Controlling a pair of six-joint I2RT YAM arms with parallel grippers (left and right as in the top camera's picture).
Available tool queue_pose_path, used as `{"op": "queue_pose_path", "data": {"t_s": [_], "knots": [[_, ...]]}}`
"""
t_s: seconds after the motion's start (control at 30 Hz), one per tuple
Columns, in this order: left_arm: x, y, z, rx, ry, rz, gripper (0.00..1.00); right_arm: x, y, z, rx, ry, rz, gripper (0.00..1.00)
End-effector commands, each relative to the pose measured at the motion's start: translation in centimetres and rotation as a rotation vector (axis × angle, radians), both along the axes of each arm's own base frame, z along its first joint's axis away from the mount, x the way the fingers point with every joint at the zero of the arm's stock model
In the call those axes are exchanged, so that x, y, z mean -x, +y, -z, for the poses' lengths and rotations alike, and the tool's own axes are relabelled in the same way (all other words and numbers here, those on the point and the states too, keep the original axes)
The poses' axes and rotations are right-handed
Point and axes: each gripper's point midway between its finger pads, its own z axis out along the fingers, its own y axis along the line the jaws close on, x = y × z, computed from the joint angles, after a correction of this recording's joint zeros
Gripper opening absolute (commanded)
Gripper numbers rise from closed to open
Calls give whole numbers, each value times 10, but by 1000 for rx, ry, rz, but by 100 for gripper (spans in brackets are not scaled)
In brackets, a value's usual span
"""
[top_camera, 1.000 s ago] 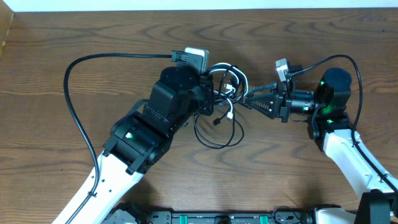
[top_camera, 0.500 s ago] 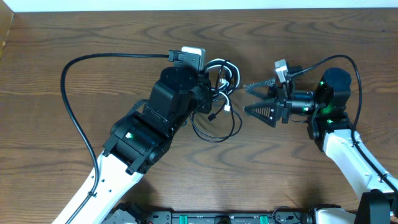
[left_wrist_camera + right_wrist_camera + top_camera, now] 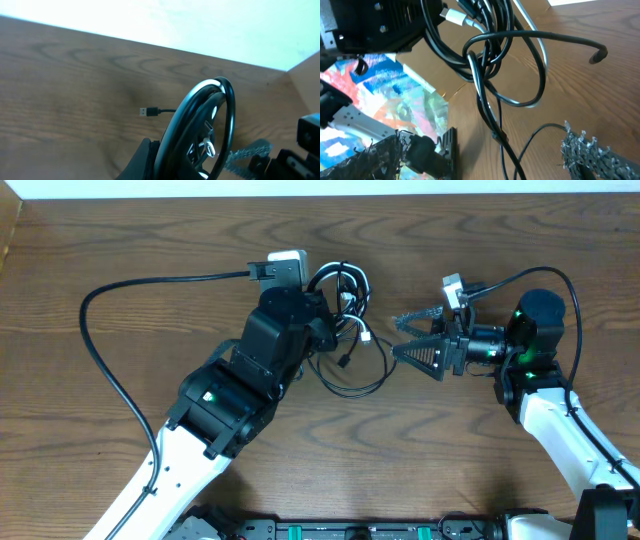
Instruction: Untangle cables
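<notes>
Brown wood-grain table (image 3: 120, 240): fills the overhead view. We see both arms over it, the left arm coming in from 7 o'clock and the right arm from 4 o'clock.
Thin black-and-silver cable bundle (image 3: 346, 286): black cords plus one white-silver cord, coiled in tight loops. It sits just off table centre toward 12 o'clock, at the tip of the left arm.
Loose black cord loop (image 3: 358, 383): one wide oval dropping out of the cable bundle toward 6 o'clock. We cannot tell whether it rests on the wood or hangs just over it.
Small black USB plug (image 3: 148, 111): in the left wrist view it sticks out at 9 o'clock of the coil on a thin black cord, apart from the coil itself.
White plug end (image 3: 456, 17): in the right wrist view, at 11 o'clock of the tangle, tucked among black cords.
Curved black cord tip (image 3: 598, 53): in the right wrist view, at 2 o'clock of the tangle, a free end over the wood.
Left gripper (image 3: 328, 323): fingers pressed together, pinching the cable bundle at its 7 o'clock edge. From overhead they are mostly hidden under the black wrist housing. In the left wrist view we see the coil standing up out of the grip.
Right gripper (image 3: 396, 336): fingers spread wide with nothing between them, tips pointing to 9 o'clock. It sits at 3 o'clock of the cable bundle, near but apart.
Grey textured finger pads (image 3: 592, 150): at the bottom corners of the right wrist view. Cords hang beyond them, with no contact we can make out.
</notes>
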Motion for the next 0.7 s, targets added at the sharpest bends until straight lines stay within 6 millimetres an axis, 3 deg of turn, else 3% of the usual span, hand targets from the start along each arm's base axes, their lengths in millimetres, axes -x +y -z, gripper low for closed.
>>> {"op": "queue_pose_path", "data": {"t_s": [0.0, 0.1, 0.37, 0.5, 0.67], "knots": [[-4, 0, -2, 105, 32, -68, 8, -2, 0, -2, -3, 30, 20, 99], [-1, -11, -1, 165, 65, -38, 8, -1, 1, -2, -3, 29, 17, 99], [-5, -15, -11, 313, 79, -94, 8, 3, 9, -5, -3, -14, -9, 99], [2, -34, -11, 359, 121, -2, 8, 8, 17, -5, 2, -52, -33, 99], [7, -42, -8, 371, 150, 45, 8, -2, 19, -3, 17, -60, 25, 85]]}}
